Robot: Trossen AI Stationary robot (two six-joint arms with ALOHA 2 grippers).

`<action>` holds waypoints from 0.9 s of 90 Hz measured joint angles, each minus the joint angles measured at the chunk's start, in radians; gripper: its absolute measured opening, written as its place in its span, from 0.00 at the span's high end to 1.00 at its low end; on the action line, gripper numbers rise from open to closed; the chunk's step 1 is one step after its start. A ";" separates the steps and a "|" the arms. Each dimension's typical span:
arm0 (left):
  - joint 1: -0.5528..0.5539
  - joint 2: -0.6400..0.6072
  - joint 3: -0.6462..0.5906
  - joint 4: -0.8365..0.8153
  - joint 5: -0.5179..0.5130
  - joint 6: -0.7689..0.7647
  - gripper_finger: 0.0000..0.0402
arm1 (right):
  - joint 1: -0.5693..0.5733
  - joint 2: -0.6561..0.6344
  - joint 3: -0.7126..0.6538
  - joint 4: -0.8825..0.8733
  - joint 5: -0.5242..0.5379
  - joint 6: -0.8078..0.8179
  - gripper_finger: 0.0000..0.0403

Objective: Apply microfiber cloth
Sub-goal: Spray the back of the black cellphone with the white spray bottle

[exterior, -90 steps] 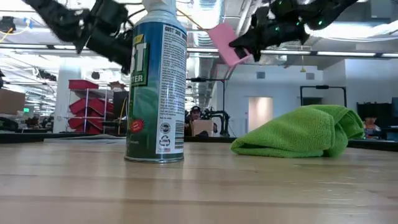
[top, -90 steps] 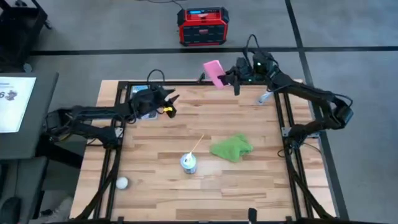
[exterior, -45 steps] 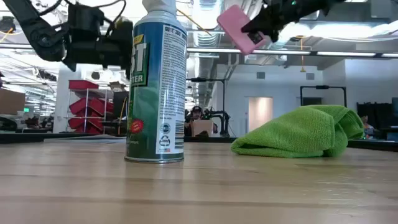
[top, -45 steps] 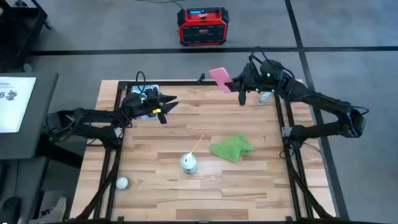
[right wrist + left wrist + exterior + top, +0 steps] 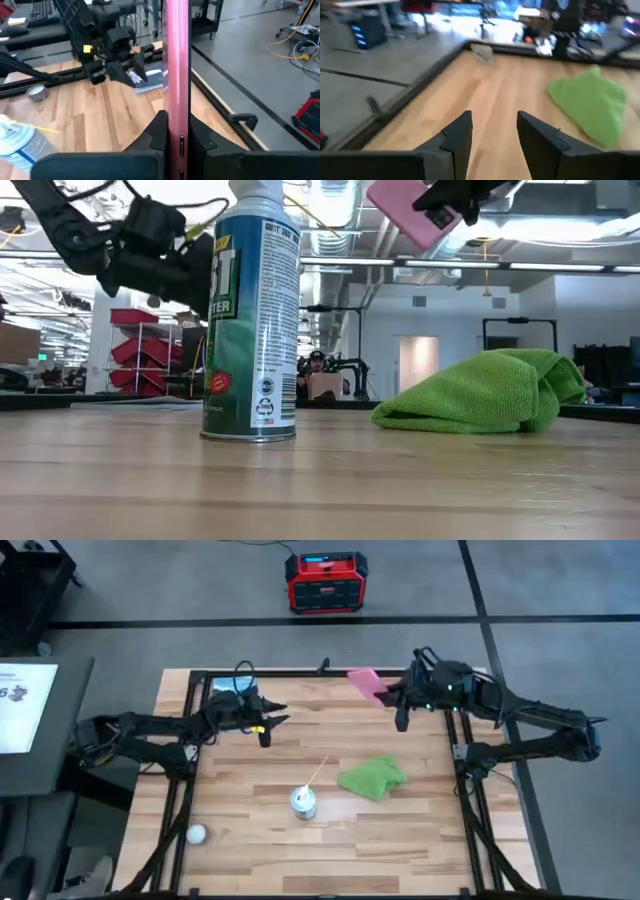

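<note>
Microfiber cloth (image 5: 372, 778) on table, right claw (image 5: 388, 692) gripping phone (image 5: 366, 683), left claw (image 5: 272, 718) parted.

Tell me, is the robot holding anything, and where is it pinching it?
The right pincer holds the pink phone in the air, pinching its end across its flat faces. The left pincer is open and holds nothing.
</note>
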 joint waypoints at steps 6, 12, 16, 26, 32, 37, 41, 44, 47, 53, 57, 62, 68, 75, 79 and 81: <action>0.002 0.059 0.000 0.019 0.048 0.016 0.67 | 0.031 0.000 0.000 0.002 0.041 0.014 0.97; 0.003 0.137 0.000 0.040 0.075 0.032 0.67 | 0.058 0.000 0.000 0.002 0.069 0.017 0.97; 0.004 0.196 -0.001 0.097 0.105 0.040 0.67 | 0.076 0.000 0.000 0.002 0.085 0.024 0.97; 0.003 0.338 0.001 0.344 0.202 0.038 0.67 | 0.108 0.000 0.000 0.002 0.121 0.041 0.97; 0.003 0.417 0.001 0.462 0.234 0.023 0.67 | 0.125 -0.004 0.000 0.001 0.139 0.046 0.97; 0.001 0.475 0.005 0.530 0.249 0.014 0.67 | 0.137 -0.006 0.000 0.002 0.149 0.055 0.97; -0.001 0.512 0.017 0.551 0.260 0.013 0.67 | 0.145 -0.011 0.000 0.002 0.163 0.060 0.97; -0.003 0.536 0.028 0.551 0.275 0.014 0.67 | 0.146 -0.014 0.000 -0.003 0.166 0.060 0.97; -0.007 0.559 0.042 0.545 0.291 0.018 0.67 | 0.150 -0.016 0.000 -0.007 0.168 0.064 0.97; -0.015 0.601 0.075 0.536 0.325 0.025 0.67 | 0.150 -0.023 0.000 -0.014 0.170 0.072 0.97; -0.020 0.624 0.101 0.535 0.355 0.026 0.67 | 0.150 -0.025 0.000 -0.016 0.172 0.078 0.97; -0.028 0.649 0.134 0.534 0.386 0.031 0.67 | 0.150 -0.026 0.000 -0.016 0.186 0.083 0.97; -0.036 0.679 0.171 0.512 0.407 0.046 0.67 | 0.149 -0.027 0.000 -0.022 0.190 0.087 0.97; -0.043 0.702 0.213 0.448 0.409 0.087 0.67 | 0.149 -0.027 0.000 -0.026 0.191 0.095 0.97; -0.047 0.712 0.237 0.415 0.410 0.115 0.67 | 0.149 -0.027 0.000 -0.027 0.191 0.097 0.97; -0.048 0.718 0.249 0.402 0.409 0.127 0.67 | 0.149 -0.027 0.000 -0.028 0.191 0.097 0.97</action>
